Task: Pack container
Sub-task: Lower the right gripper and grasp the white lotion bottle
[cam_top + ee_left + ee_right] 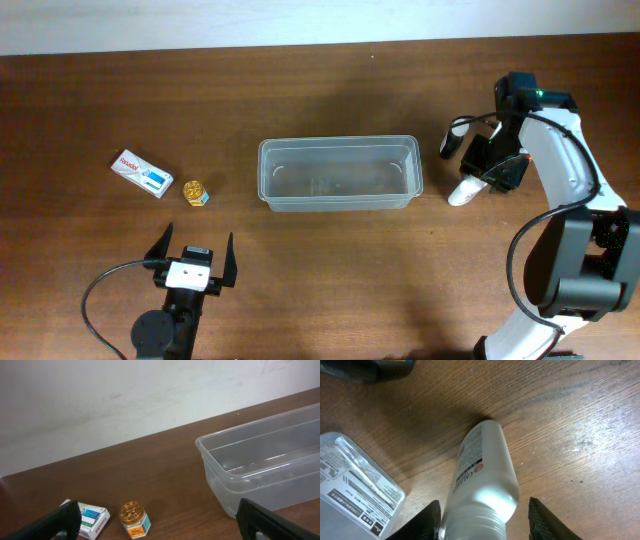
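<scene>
Labels on bottle [482, 480] and box [140, 172] only partly legible.

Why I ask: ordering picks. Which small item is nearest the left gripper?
The gold-lidded jar, straight ahead of the left gripper; the white packet lies farther left.

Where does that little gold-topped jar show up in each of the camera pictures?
Overhead: the little jar sits left of the clear container, beside a white packet.
Left wrist: low, left of centre, the packet to its left, the container to its right.
Right wrist: not in it; a white bottle fills the middle.
Shared landmark: the clear container in the first two; the brown table in all three.
</scene>
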You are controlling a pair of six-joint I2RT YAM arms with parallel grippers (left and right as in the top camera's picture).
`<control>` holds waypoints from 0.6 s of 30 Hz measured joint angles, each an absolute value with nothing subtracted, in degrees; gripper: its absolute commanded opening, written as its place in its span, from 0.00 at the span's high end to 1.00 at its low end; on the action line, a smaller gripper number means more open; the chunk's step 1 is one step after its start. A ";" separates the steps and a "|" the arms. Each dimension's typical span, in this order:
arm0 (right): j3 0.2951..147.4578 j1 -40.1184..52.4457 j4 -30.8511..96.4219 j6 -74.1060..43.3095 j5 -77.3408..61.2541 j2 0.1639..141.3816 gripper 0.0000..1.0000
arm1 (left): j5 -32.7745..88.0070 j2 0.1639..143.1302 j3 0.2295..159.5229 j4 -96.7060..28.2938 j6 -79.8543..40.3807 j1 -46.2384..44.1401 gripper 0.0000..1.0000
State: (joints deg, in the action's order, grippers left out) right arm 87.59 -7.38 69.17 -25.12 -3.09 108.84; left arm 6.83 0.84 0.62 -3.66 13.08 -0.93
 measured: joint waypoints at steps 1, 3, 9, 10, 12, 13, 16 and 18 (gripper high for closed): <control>87.59 -7.38 69.19 -25.02 -3.09 108.84 0.51 | 6.83 0.84 0.62 -3.66 13.08 -0.93 0.00; 87.59 -7.38 69.19 -24.88 -3.09 108.84 0.51 | 6.83 0.84 0.62 -3.66 13.08 -0.93 0.01; 87.59 -7.38 69.14 -24.29 -3.09 108.84 0.64 | 6.83 0.84 0.62 -3.66 13.08 -0.93 0.00; 87.59 -7.35 69.14 -24.25 -3.09 108.84 0.67 | 6.83 0.84 0.62 -3.66 13.08 -0.93 0.01; 87.59 -7.22 69.08 -24.01 -3.07 108.84 0.71 | 6.83 0.84 0.62 -3.66 13.08 -0.93 0.01; 87.59 -7.14 69.01 -24.12 -3.07 108.84 0.72 | 6.83 0.84 0.62 -3.66 13.08 -0.93 0.01; 87.59 -6.48 68.53 -24.01 -3.07 108.84 0.73 | 6.83 0.84 0.62 -3.66 13.08 -0.93 0.01; 87.59 -5.89 68.45 -24.03 -2.96 108.84 0.73 | 6.83 0.84 0.62 -3.66 13.08 -0.93 0.01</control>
State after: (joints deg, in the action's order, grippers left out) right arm 87.59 -5.89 68.45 -24.03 -2.96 108.84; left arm 6.83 0.84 0.62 -3.66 13.08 -0.93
